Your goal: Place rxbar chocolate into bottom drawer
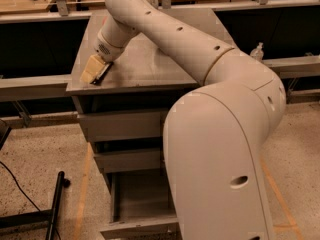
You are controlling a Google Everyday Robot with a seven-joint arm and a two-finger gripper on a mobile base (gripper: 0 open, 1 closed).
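The task is at its first stage. The rxbar chocolate [103,72] is on top of the desk [150,59], at the front left corner close to the edge, showing as a thin dark strip. The gripper [96,70] is down on that corner, with its tan tip just beside the bar on the left and seemingly touching it. Whether the jaws are clamped on the bar or only set around it, I cannot tell.

The bottom drawer [140,196] is pulled out below the desk, and the part of its grey tray that shows has nothing in it. The robot's bulky arm [220,149] hides the right side. The 2 upper drawers [122,125] are closed.

Still to come, by my reading: a firm hold, a lift off the desk, a carry down past the front edge, and a release into the tray.

No brand, label or writing can be read on the wrapper or anywhere else.
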